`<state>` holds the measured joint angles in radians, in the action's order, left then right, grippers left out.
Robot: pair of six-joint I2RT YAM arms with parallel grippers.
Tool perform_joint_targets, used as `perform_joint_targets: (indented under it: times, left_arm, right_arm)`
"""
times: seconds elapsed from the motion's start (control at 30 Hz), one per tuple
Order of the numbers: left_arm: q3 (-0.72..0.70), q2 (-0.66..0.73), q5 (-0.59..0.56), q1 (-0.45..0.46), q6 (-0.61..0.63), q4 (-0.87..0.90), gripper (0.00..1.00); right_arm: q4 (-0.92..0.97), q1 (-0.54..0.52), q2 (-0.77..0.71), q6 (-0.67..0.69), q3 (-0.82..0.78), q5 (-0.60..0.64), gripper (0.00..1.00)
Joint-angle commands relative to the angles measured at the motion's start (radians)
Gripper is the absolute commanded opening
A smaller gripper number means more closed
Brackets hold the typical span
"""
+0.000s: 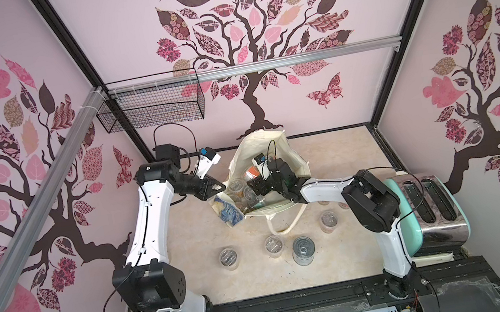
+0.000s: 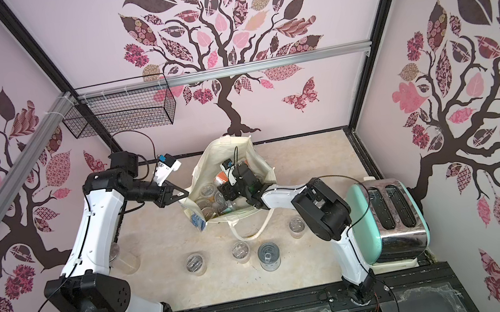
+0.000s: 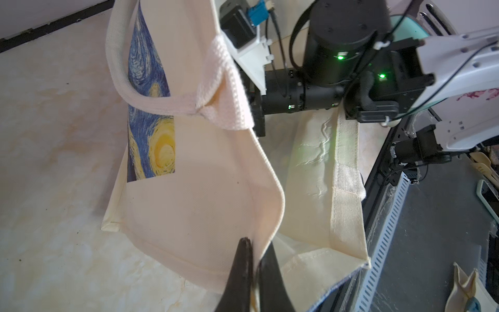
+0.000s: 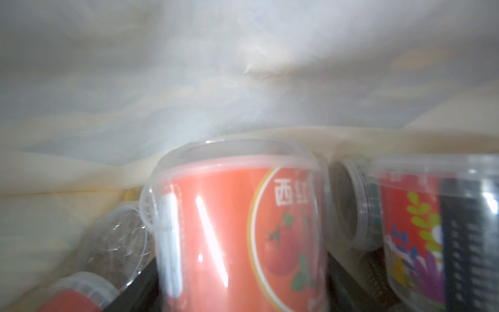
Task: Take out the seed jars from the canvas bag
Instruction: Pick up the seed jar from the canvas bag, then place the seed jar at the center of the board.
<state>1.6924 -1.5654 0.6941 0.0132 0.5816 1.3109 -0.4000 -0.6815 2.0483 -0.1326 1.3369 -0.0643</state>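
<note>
Cream canvas bag (image 3: 202, 205) pinched by left end effector (image 3: 258, 248), right end effector (image 1: 255, 187) among glossy seed jars (image 4: 229, 229), grip unclear.

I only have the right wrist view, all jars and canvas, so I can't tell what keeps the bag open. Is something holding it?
Observer: Yes, the left gripper is shut on the rim of the canvas bag.
Operator: Are any seed jars out?
Observer: Three seed jars stand plainly on the table, on the robot's side of the bag; more may be hidden.
Operator: Anything else among them?
Observer: A metal tin can stands upright close beside the middle jar.
</note>
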Motion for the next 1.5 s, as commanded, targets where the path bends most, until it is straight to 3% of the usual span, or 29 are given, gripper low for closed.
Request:
perform_joint_targets:
  times: [0.0, 0.3, 0.43, 0.57, 0.73, 0.87, 1.1, 1.23, 1.4, 1.47]
  left_arm:
    - [0.057, -0.048, -0.079, -0.014, -0.069, -0.067, 0.0]
    - [0.208, -0.201, -0.006, -0.095, -0.194, -0.093, 0.01]
    - [0.377, -0.272, -0.003, -0.104, -0.208, 0.002, 0.31]
    - [0.576, -0.31, 0.071, -0.119, -0.189, 0.149, 0.62]
    - [0.628, -0.263, 0.257, -0.122, -0.351, 0.132, 0.97]
    - [0.507, -0.175, 0.477, -0.121, -0.526, -0.028, 0.98]
    - [0.258, -0.068, 0.568, -0.109, -0.791, -0.329, 0.98]
    - [0.194, -0.07, 0.541, -0.08, -0.761, -0.291, 0.98]
    - [0.24, -0.117, 0.412, -0.023, -0.648, -0.124, 0.98]
    - [0.278, -0.129, 0.41, -0.004, -0.611, -0.078, 0.98]
  right_arm:
    - [-0.078, 0.001, -0.132, -0.008, -0.021, -0.012, 0.73]
    - [-0.136, 0.002, -0.289, -0.056, -0.094, -0.062, 0.73]
    - [-0.159, 0.002, -0.359, -0.058, -0.12, -0.074, 0.73]
    - [-0.183, 0.0, -0.409, -0.06, -0.149, -0.113, 0.73]
    - [-0.214, -0.006, -0.446, -0.059, -0.183, -0.145, 0.73]
    - [-0.248, -0.013, -0.469, -0.053, -0.216, -0.178, 0.73]
    - [-0.23, -0.049, -0.506, 0.006, -0.235, -0.218, 0.74]
    - [-0.22, -0.069, -0.513, 0.021, -0.242, -0.235, 0.74]
    - [-0.2, -0.088, -0.512, 0.047, -0.231, -0.241, 0.74]
    - [-0.166, -0.097, -0.505, 0.078, -0.217, -0.231, 0.74]
